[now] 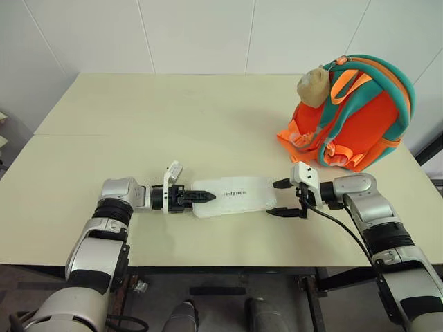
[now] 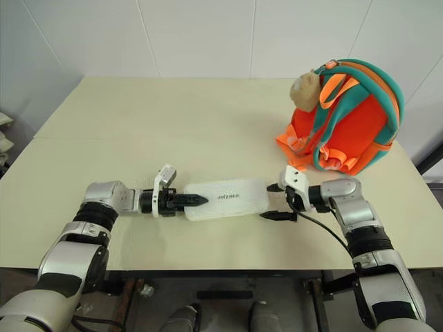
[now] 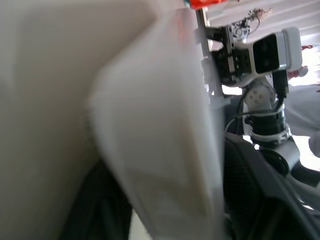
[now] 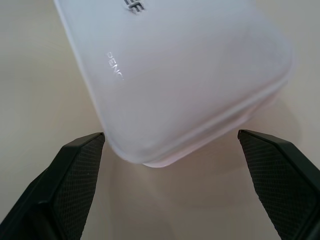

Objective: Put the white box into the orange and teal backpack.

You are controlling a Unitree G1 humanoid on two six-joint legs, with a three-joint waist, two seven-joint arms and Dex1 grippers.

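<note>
- Two grippers flank the white box (image 1: 234, 196): left gripper (image 1: 205, 196) pinches its left end, right gripper (image 1: 284, 198) gapes wide.
- Close squarely before lifting toward the orange and teal backpack (image 1: 360, 114).

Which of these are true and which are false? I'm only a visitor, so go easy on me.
1. The white box is held by the left claw. True.
2. The box is already inside the backpack. False: it is held by the left claw in front of it, apart from it.
3. The right claw is open, its fingers either side of one end of the box. True.
4. The backpack is blue and yellow. False: it is orange with teal trim.
5. The left claw is at the box's other end. True.
6. A person's hand holds the backpack. False: it stands alone on the table.
</note>
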